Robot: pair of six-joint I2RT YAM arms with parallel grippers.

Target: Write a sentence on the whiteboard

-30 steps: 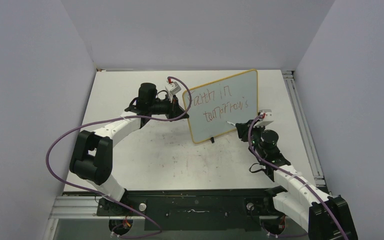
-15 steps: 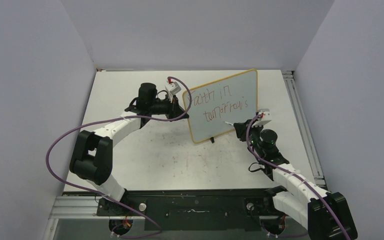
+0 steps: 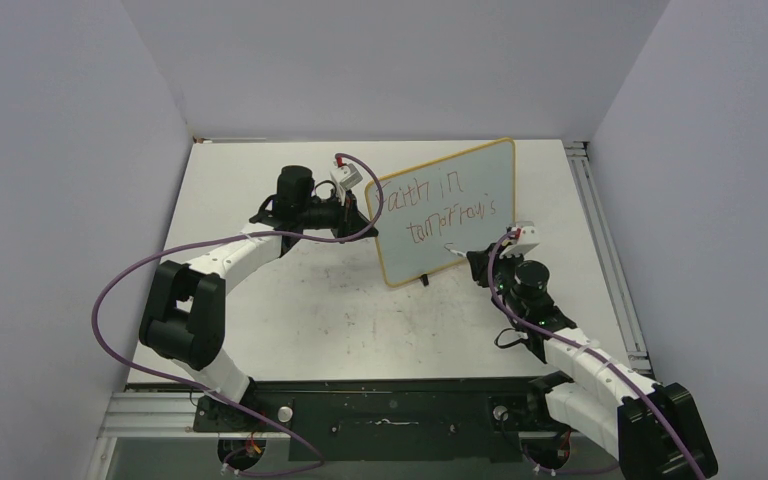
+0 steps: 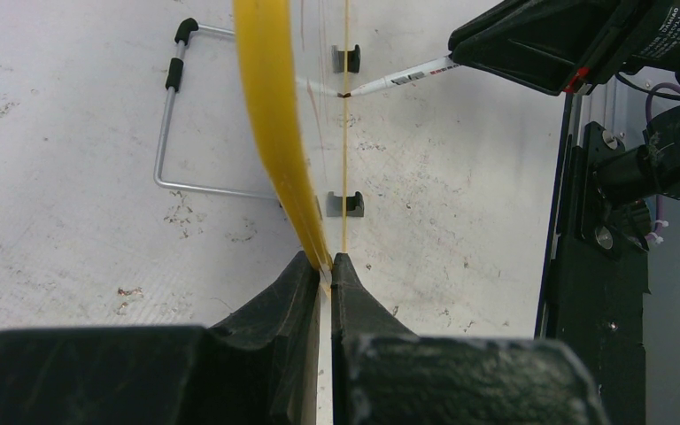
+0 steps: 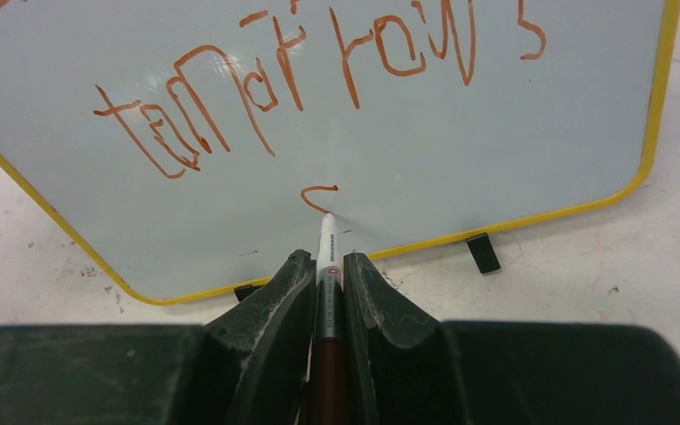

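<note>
Glossy, smooth whiteboard (image 5: 496, 142) in a yellow frame (image 4: 270, 106); scuffed matt white table (image 4: 71, 177); bare metal wire stand (image 4: 212, 189)

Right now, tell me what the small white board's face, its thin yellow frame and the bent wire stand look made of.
Glossy white board face: smooth coated panel, material beneath unclear; the white marker mirrors in it. Thin yellow frame: even colour, rounded, plastic or painted wood. Bent wire stand: bare silvery metal rod, black sleeves, likely rubber.
</note>
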